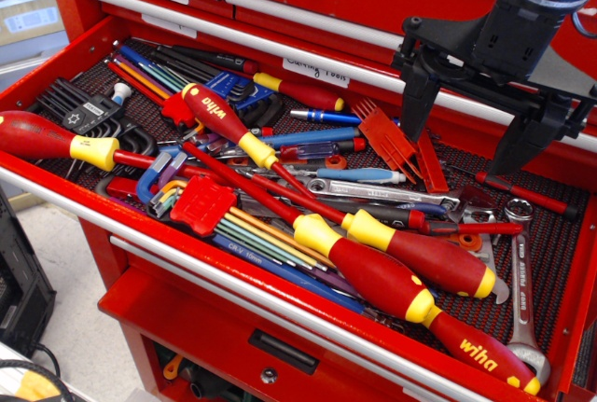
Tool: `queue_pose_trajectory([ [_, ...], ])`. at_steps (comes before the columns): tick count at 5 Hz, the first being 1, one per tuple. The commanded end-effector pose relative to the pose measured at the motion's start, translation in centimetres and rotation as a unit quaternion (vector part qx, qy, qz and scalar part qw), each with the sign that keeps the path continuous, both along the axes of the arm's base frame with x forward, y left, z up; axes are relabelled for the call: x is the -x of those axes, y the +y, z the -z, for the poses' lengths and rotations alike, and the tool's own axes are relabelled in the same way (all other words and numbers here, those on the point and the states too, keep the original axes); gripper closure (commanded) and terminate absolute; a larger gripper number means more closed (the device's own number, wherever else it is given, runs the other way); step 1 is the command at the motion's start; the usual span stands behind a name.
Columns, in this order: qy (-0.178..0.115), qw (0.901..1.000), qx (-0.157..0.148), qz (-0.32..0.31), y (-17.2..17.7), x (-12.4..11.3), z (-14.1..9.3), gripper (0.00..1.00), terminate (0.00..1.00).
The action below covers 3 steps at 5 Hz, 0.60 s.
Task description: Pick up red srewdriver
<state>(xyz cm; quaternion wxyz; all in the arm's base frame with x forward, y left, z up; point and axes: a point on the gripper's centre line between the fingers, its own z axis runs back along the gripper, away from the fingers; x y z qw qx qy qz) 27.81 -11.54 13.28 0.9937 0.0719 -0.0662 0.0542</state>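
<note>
The red screwdriver lies at the drawer's front left. Its fat glossy red handle (35,134) points left, the yellow collar (94,152) sits next to it, and its thin red shaft (154,163) runs right under other tools. My gripper (464,148) is black. It hangs open and empty above the back right of the drawer, far to the right of the screwdriver and well above the tools. Its two fingers (417,108) point down, wide apart.
The open drawer (280,283) of a red tool chest is crowded. A slim "wiha" screwdriver (220,119) lies in the middle. Red-handled screwdrivers with yellow bands (373,276) lie at the front right. A red hex key set (203,204), black hex keys (79,108) and a wrench (522,281) also lie in the drawer.
</note>
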Motion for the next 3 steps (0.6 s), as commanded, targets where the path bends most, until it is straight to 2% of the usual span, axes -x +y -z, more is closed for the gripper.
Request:
queue_pose_trajectory([
  [1, 0.000, 1.0000, 0.000, 0.000, 0.0, 0.0, 0.0, 0.00, 0.00],
  [2, -0.002, 0.9993, -0.013, 0.034, 1.6, 0.9, -0.3, 0.00, 0.00],
  [3, -0.005, 0.9939, -0.062, 0.091, 4.0, 2.0, -0.5, 0.00, 0.00],
])
